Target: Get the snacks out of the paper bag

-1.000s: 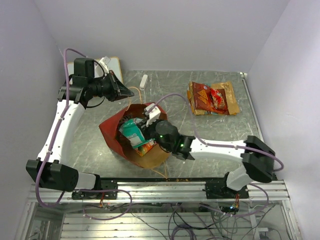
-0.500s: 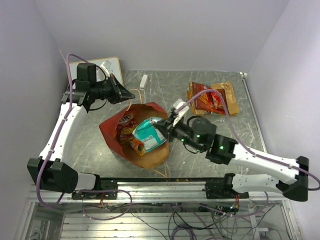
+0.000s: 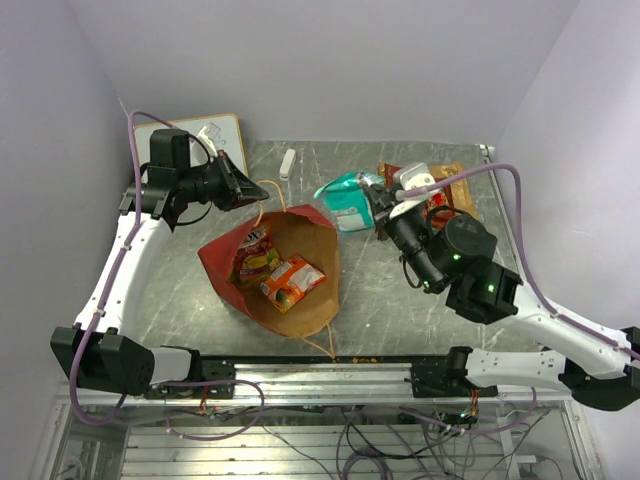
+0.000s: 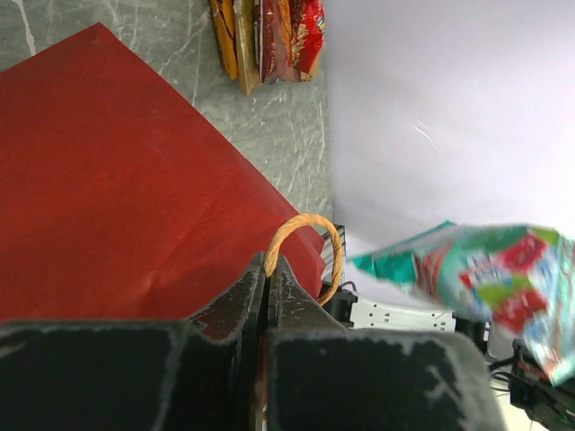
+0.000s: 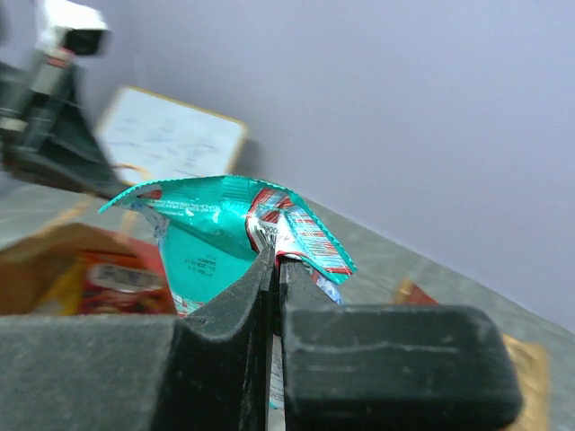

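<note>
Right gripper (image 3: 376, 206) clamps the teal snack packet (image 3: 345, 203) at upper centre; left gripper (image 3: 246, 189) pinches the cord handle (image 4: 304, 217) of the red paper bag (image 3: 213, 262); orange packets (image 3: 291, 281) lie inside.

There was one paper bag (image 3: 222, 258), with two tan handles: a far cord handle (image 4: 305, 216) and a near cord handle (image 3: 322, 346). Two packets lay inside it, one red-and-yellow packet (image 3: 254, 256) and one orange packet (image 3: 293, 282). One teal packet (image 3: 345, 205) was off the tabletop (image 3: 380, 290). One stack of packets (image 3: 458, 185) lay there, its number unclear. There was also one whiteboard (image 3: 232, 135) and one small white object (image 3: 287, 162).
</note>
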Robot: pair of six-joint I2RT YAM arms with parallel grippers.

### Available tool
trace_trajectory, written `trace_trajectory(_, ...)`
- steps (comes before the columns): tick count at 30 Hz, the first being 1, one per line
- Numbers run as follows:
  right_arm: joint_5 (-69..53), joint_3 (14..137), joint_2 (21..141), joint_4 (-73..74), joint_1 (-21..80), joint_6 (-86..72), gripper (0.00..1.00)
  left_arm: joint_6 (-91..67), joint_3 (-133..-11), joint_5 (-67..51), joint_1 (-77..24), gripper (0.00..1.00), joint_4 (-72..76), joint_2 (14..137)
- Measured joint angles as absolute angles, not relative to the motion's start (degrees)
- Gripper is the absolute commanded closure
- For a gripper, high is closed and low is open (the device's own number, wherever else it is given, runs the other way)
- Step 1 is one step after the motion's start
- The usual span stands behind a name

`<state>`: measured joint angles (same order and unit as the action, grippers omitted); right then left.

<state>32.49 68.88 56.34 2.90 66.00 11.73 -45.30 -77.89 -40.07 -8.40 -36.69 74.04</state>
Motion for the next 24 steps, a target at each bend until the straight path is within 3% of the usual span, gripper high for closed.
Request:
trace_trajectory(6,38.8,67.4,59.8,3.9,52.4,12.7,1.00,-45.3,-77.9,-40.1,-8.4,0.93,-36.8,74.0)
trace_trajectory(10,36.1,67.4,63.6,7.5,36.7,7.5,1.00,-45.3,-77.9,-40.1,-8.4,0.93,-37.0,74.0)
trace_trajectory(16,27.1,69.0,73.6,11.6,20.9,-0.4,1.00,-44.8,-78.8,-40.1,-8.4,0.93,-39.9,74.2)
trace_trajectory(24,16.5,80.0,89.1,18.1,12.4,-6.5,1.00,-44.4,-81.9,-40.1,-8.4,0.93,-42.2,75.0)
